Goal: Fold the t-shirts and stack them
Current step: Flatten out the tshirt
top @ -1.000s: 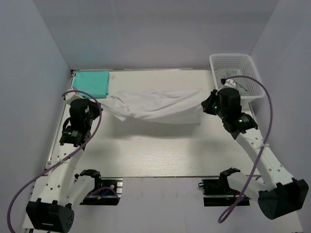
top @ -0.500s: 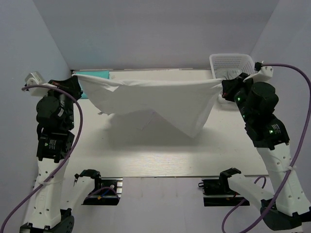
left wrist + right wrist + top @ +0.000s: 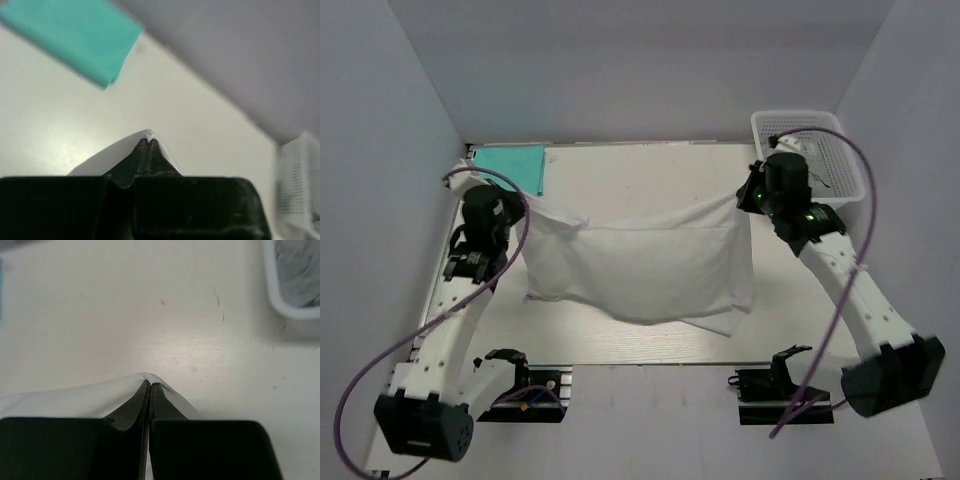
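The white t-shirt (image 3: 640, 270) hangs over the middle of the table, its far edge held up at both corners. My left gripper (image 3: 525, 203) is shut on its far left corner; the pinched cloth (image 3: 145, 134) shows over the fingertips in the left wrist view. My right gripper (image 3: 744, 200) is shut on the far right corner, and the cloth (image 3: 147, 376) peaks over the closed jaws in the right wrist view. The teal t-shirt (image 3: 508, 166) lies folded at the far left corner of the table and also shows in the left wrist view (image 3: 70, 35).
A white mesh basket (image 3: 808, 150) stands at the far right with grey cloth inside it (image 3: 300, 275). The table's (image 3: 650, 165) far edge meets the back wall. The arm bases sit at the near edge.
Both arms have come down and inward from a raised, stretched-out hold. The white shirt, which hung in the air between them, is still held up over the table.
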You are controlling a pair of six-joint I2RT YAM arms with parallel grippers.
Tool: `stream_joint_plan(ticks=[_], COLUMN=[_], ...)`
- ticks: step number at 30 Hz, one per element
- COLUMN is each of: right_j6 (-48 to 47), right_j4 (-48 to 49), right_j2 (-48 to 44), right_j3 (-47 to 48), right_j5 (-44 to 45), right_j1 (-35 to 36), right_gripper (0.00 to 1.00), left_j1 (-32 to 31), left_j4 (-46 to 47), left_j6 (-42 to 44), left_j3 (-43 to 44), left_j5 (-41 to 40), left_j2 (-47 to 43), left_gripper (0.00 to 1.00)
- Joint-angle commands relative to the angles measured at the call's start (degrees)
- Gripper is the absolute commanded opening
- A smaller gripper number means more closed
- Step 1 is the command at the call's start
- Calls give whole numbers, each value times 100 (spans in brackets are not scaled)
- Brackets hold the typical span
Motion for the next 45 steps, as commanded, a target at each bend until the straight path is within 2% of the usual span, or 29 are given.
stream_joint_plan(ticks=[1, 5, 6, 11, 12, 16, 18, 19, 21, 28, 37, 45], right_j6=[-5, -180, -215, -269, -277, -304, -304, -286, -286, -286, -260, -172], right_j4=[215, 488, 532, 331, 269, 269, 216, 216, 251, 251, 269, 242], right_j2=[804, 1860, 2367, 3337, 3556, 3506, 3295, 3173, 2900, 2828, 3215, 3040], right_j3=[-429, -553, -527, -35, 44, 142, 71, -77, -218, -868, -966, -1282], right_j5=[-402, -974, -1027, -1133, -1124, -1107, -1098, -1089, -1133, -1326, -1370, -1309], right_j1=[-17, -26, -8, -8, -26, -17, -17, -26, -8, -26, -17, -17], right_gripper=[0, 0, 0, 0, 3, 31, 37, 49, 55, 57, 59, 60], left_j1=[-5, -5, -5, -5, -5, -5, -5, -5, -5, -5, -5, -5], left_j4=[99, 214, 214, 319, 319, 372, 372, 372, 372, 320, 267, 267], left_j6=[-232, -381, -382, -329, -329, -207, -206, -206, -206, -153, -153, -153], left_j3=[-790, -1320, -1382, -1435, -1435, -1382, -1382, -1382, -1382, -1505, -1558, -1558], left_j5=[255, 255, 255, 203, 203, 255, 255, 255, 308, 308, 247, 194], left_j2=[520, 1302, 1590, 2260, 2331, 2560, 2560, 2560, 2560, 2393, 2227, 2226], left_gripper=[0, 0, 0, 0, 0, 0, 0, 0, 0, 0, 0, 0])
